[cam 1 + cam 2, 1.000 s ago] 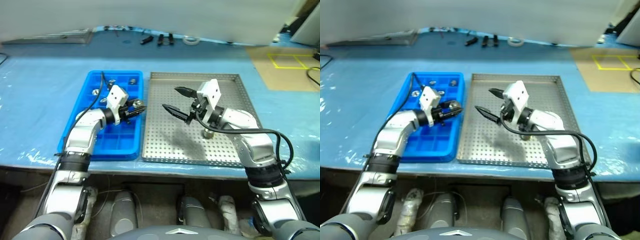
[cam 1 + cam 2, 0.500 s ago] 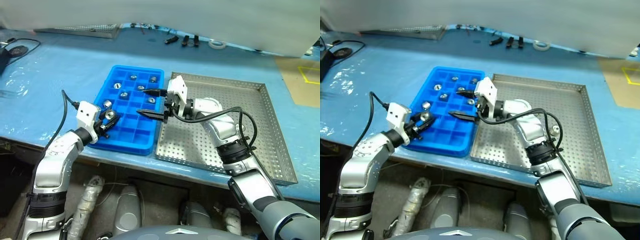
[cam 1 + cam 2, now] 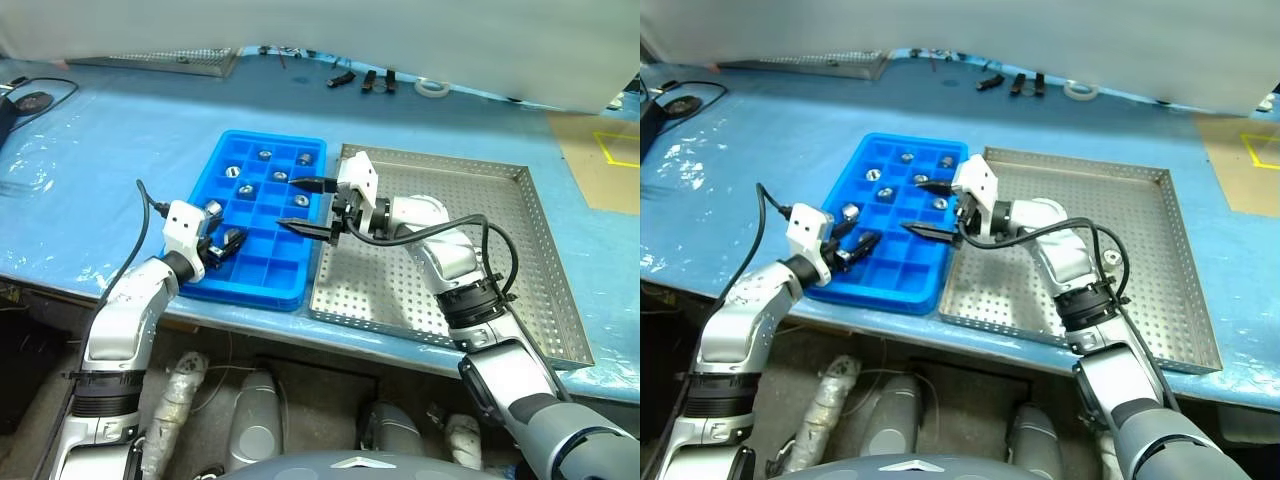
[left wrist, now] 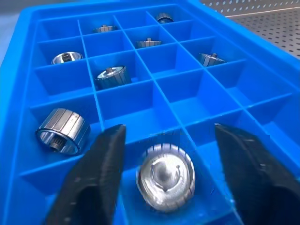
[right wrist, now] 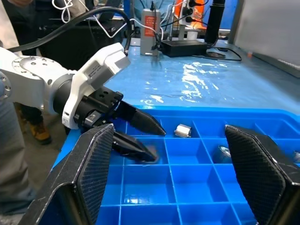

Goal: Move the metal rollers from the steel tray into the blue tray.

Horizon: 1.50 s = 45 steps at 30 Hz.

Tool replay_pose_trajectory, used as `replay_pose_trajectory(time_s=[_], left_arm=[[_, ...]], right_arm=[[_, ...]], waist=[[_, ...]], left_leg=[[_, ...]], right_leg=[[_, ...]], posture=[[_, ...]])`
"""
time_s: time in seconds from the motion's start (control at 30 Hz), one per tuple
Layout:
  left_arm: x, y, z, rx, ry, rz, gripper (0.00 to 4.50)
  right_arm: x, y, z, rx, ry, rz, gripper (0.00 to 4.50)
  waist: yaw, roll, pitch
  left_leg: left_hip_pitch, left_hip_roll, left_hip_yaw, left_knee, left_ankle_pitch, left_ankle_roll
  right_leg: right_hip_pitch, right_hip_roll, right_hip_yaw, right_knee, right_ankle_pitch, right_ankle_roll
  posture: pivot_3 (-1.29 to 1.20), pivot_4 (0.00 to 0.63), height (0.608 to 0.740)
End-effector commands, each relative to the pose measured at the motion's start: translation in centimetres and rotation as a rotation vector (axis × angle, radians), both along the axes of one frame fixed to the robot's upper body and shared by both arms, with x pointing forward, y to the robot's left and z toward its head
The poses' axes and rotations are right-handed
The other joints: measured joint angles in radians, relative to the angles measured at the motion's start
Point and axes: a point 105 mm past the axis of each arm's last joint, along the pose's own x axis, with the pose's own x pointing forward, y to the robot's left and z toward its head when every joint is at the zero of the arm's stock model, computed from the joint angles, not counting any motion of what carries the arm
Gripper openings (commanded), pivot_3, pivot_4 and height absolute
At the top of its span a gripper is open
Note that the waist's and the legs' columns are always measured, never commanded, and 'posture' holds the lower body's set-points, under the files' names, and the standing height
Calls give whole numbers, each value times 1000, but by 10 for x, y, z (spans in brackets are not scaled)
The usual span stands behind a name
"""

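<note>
Left eye view: blue tray (image 3: 225, 285) centre-left, rollers (image 3: 246, 190) in its upper cells; steel tray (image 3: 545, 300) to its right, floor mostly bare. Left gripper (image 3: 222, 243) jaws apart, empty, over the near-left cells. Right gripper (image 3: 312, 207) spread wide, empty, at the trays' shared edge.
Left wrist view: roller (image 4: 166, 176) sits between the parted fingers (image 4: 96, 176), fingers cropped.
Right wrist view: no readable writing.

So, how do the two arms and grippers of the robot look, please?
Both arms have smooth silver-grey shells with black bands at the joints. A loose black cable runs along each. The left gripper and right gripper each carry a white box-shaped block above two tapered black fingers, whose inner faces are finely cross-hatched.
</note>
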Motion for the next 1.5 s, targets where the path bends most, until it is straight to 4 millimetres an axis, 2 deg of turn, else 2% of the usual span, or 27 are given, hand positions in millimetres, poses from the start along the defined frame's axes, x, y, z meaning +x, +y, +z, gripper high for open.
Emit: replay_pose_trajectory(time_s=[0.03,0.07,0.17,0.3,0.43,0.63,0.77,0.83,0.93,1.13,1.33,1.5], left_arm=[[6,4,11,34,-47,-11,4327],[7,5,12,42,-48,-17,4452],[11,-5,22,14,-69,-55,4452],[22,-46,41,-14,-118,-223,4452],[37,-92,45,1,-136,-380,4452],[47,-160,43,18,-120,-646,4452],[45,-188,42,18,-102,-773,4452],[41,-192,43,5,-96,-824,4452],[32,-189,47,-42,-70,-911,4452],[11,-165,52,-79,0,-1049,4452],[-5,-154,55,-66,48,-1102,4452],[-6,-150,53,-64,64,-1077,4452]], right_arm=[[-3,-6,13,34,-43,-28,3984],[-4,-8,13,36,-43,-36,3984],[-5,-13,14,43,-44,-64,3984],[-7,-31,16,60,-46,-150,3984],[-10,-60,15,60,-46,-286,3984],[-22,-109,11,47,-54,-527,3984],[-38,-131,6,52,-49,-663,3984],[-45,-136,-1,54,-33,-709,3984],[-49,-139,-21,54,30,-763,3984],[-29,-165,-67,50,138,-918,3984],[-14,-179,-81,37,167,-949,3984],[-13,-176,-93,11,206,-908,3984]], waist=[[-1,0,0],[-2,0,0],[-3,0,0],[-2,0,0],[-11,0,0],[-71,0,0],[-123,0,0],[-148,0,0],[-178,0,0],[-195,0,0],[-190,0,0],[-188,0,0]], left_leg=[[0,0,0,0,0,0],[0,0,0,0,0,0],[0,0,0,1,0,0],[0,0,0,1,1,-1],[1,-2,1,3,4,-6],[1,-3,1,3,5,-7],[2,-2,3,3,4,-6],[3,-2,4,2,4,-4],[7,-2,9,0,1,-1],[13,-2,13,1,-1,4],[12,-4,14,1,-3,6],[12,-3,14,1,-3,6]], right_leg=[[0,0,0,0,0,0],[0,0,0,0,0,0],[0,0,0,1,0,0],[0,0,1,2,0,0],[1,-1,5,5,0,1],[1,0,8,5,2,3],[1,0,9,3,2,4],[1,0,9,2,2,4],[1,0,9,0,1,2],[3,0,12,0,1,2],[5,-1,12,-2,1,2],[5,0,11,-3,1,1]], posture=[[312,150,740],[305,150,740],[263,150,740],[173,150,740],[46,150,740],[-188,150,740],[-314,150,740],[-362,150,740],[-380,150,740],[-346,150,740],[-295,150,740],[-268,150,740]])
